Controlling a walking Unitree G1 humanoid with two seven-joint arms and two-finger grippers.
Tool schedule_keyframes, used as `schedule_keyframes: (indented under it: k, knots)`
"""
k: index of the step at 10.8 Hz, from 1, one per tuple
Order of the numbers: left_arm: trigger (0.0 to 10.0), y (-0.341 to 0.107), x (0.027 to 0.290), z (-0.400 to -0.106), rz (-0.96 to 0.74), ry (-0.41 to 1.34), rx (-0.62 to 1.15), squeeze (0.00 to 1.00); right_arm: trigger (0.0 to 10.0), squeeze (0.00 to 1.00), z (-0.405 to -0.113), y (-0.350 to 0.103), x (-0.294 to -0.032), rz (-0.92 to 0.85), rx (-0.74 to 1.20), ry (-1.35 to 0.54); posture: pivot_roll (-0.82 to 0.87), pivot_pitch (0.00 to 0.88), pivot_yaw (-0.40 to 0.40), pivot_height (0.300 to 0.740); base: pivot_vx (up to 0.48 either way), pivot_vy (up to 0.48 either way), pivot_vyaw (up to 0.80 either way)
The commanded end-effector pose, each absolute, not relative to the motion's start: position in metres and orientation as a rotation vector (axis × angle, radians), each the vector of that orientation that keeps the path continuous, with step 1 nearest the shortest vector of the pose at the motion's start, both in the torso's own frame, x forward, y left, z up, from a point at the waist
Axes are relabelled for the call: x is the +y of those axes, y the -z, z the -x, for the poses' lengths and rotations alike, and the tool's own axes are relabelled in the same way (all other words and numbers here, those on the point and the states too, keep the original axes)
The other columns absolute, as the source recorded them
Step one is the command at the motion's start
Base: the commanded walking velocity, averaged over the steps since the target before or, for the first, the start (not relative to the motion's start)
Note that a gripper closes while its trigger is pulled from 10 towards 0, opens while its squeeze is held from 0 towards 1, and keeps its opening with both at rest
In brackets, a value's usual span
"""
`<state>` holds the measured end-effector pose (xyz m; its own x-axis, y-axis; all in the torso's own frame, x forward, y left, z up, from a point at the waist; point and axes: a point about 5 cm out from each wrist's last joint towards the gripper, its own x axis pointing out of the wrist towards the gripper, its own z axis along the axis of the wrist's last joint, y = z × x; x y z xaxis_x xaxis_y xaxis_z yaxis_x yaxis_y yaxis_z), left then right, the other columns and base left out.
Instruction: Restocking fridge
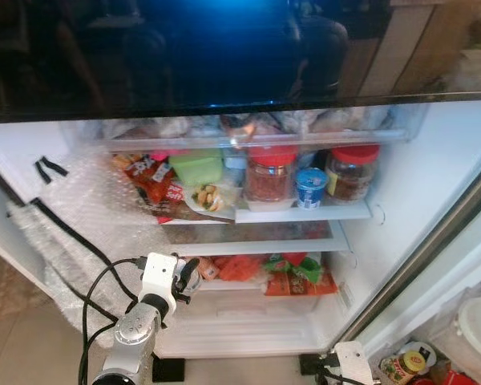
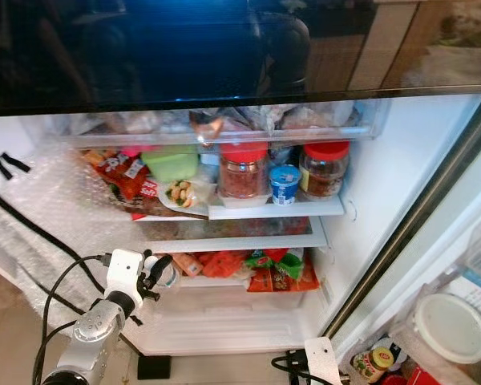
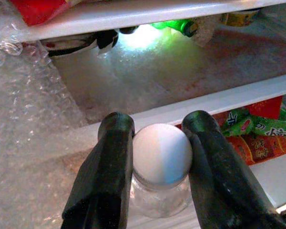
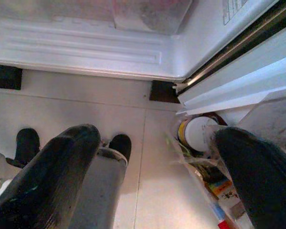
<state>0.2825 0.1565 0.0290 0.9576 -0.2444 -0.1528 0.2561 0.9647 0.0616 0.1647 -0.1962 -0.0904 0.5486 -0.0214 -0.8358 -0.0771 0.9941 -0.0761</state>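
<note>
Left gripper (image 3: 155, 157) pinches a white-capped jar (image 3: 161, 164), upright, at the lower shelf (image 1: 240, 282) front edge. Free shelf space lies at 12 o'clock; red packets (image 1: 301, 277) at 3. Right gripper (image 4: 157, 162) hangs spread, idle.

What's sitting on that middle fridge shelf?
On the shelf: two red-lidded jars, a blue cup, a green tub, and snack packets. Whatever lies behind them is hidden.
</note>
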Motion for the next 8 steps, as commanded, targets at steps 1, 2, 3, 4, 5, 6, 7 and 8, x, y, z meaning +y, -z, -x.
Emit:
schedule_keyframes:
  k: [1,2,3,4,5,6,7,8]
  knots:
    - [10.0,-0.0336,0.1569,-0.285,-0.094,0.252,0.115,0.0,10.0,0.0,-0.1648,0.0905,-0.1937,0.09,0.984,-0.032,-0.03,0.026,0.012,0.74,0.0,0.0,0.0]
    - [10.0,-0.0356,0.1563,-0.2861,-0.099,0.252,0.103,0.0,10.0,0.0,-0.1638,0.091,-0.1933,0.092,0.988,-0.035,-0.03,0.026,0.011,0.74,0.0,0.0,0.0]
    - [10.0,-0.0365,0.1558,-0.2866,-0.102,0.252,0.095,0.0,10.0,0.0,-0.161,0.0924,-0.1923,0.097,0.998,-0.043,-0.03,0.025,0.011,0.74,0.0,0.0,0.0]
    - [10.0,-0.0368,0.1558,-0.2869,-0.104,0.253,0.092,0.0,10.0,0.0,-0.1611,0.0926,-0.1901,0.099,0.996,-0.048,-0.03,0.024,0.011,0.74,0.0,0.0,0.0]
    - [10.0,-0.0375,0.1552,-0.2874,-0.105,0.254,0.086,0.0,10.0,0.0,-0.1613,0.0929,-0.1876,0.1,0.997,-0.051,-0.03,0.022,0.011,0.736,0.0,0.0,0.0]
    - [10.0,-0.038,0.1548,-0.2877,-0.104,0.254,0.083,0.0,10.0,0.0,-0.1612,0.0931,-0.1874,0.101,0.999,-0.051,-0.03,0.022,0.011,0.72,0.0,0.0,0.0]
    - [10.0,-0.0385,0.154,-0.2882,-0.106,0.255,0.08,0.0,10.0,0.0,-0.161,0.0932,-0.1875,0.105,1.002,-0.055,-0.03,0.016,0.011,0.701,0.0,0.0,0.0]
    - [10.0,-0.0395,0.1531,-0.2894,-0.11,0.256,0.076,0.0,10.0,0.0,-0.161,0.093,-0.1883,0.105,1.002,-0.056,-0.03,0.016,0.011,0.691,0.0,0.0,0.0]
